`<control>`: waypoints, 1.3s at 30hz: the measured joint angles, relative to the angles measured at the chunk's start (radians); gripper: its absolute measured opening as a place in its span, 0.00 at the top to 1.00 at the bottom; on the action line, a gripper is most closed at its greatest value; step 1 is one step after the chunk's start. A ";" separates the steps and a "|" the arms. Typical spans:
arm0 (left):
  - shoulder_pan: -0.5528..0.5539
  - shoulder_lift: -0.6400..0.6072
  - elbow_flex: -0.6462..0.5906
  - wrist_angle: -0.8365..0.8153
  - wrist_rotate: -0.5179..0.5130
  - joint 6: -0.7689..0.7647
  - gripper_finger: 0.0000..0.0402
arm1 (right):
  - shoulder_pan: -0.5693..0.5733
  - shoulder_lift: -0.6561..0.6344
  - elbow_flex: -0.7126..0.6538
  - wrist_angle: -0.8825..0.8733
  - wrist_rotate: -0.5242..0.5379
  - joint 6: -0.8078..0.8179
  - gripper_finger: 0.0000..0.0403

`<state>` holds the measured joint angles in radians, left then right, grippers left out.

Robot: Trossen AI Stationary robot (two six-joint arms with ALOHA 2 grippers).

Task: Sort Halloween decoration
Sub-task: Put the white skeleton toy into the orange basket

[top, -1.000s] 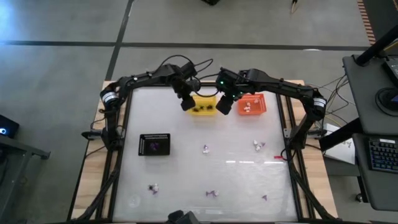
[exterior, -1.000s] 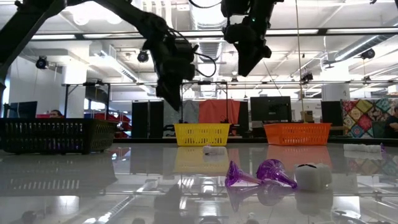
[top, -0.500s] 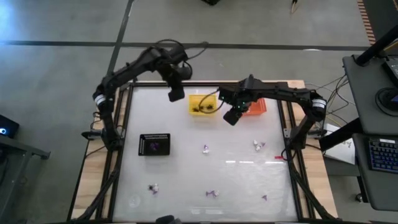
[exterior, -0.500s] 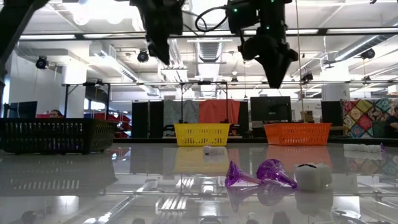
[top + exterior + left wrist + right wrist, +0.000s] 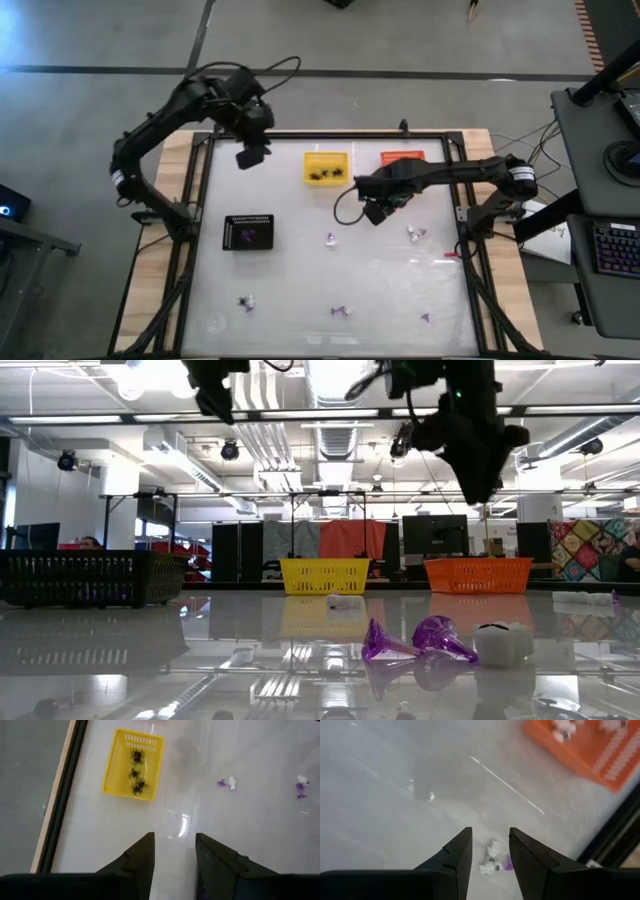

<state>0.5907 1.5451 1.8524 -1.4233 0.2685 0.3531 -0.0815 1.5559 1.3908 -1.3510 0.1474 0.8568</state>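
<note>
The glossy white table (image 5: 300, 290) filled the middle of the high view, and its shine was the first hazard: reflections could have made the small pieces hard to place for a pick. The left arm waited at the upper left of the frame, its left gripper (image 5: 251, 155) hanging over the table's top-left corner with the fingers parted and nothing between them. The right arm reached in from the right edge, and the right gripper (image 5: 376, 210) hovered right of centre, fingers apart and empty, above bare table. The black tray (image 5: 248, 232) sat left of centre, the yellow basket (image 5: 326, 167) at top centre with black spiders (image 5: 136, 772) inside, and the orange basket (image 5: 592, 757) just to its right, partly hidden under the right arm, holding white pieces. The Halloween decoration was not yet all sorted: a white and purple trinket (image 5: 414, 234) lay right of centre, near the right gripper, another small piece (image 5: 330, 239) lay at centre, and more were strewn along the lower part of the frame (image 5: 343, 311). In the right wrist view the white and purple cluster (image 5: 493, 861) sat just beyond the fingertips, so a descent there might well have clipped the neighbouring bit and flicked it away, or pinched two colours at once and dropped a purple piece in with the white ones.
</note>
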 joint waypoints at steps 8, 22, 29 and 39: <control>-0.001 -0.181 -0.232 0.030 0.003 -0.020 0.69 | -0.002 0.000 -0.150 0.008 -0.057 0.120 0.70; -0.001 -0.359 -0.429 0.099 0.004 -0.056 0.69 | -0.004 0.000 -0.376 0.162 -0.185 0.220 0.70; -0.001 -0.361 -0.410 0.114 0.004 -0.073 0.69 | -0.004 0.000 -0.487 0.266 -0.227 0.244 0.70; -0.001 -0.356 -0.407 0.163 0.004 -0.074 0.69 | -0.004 -0.004 -0.597 0.417 -0.239 0.243 0.70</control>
<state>0.5896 1.1892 1.4452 -1.2607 0.2726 0.2790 -0.0858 1.5522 0.7936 -0.9344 -0.0917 1.0998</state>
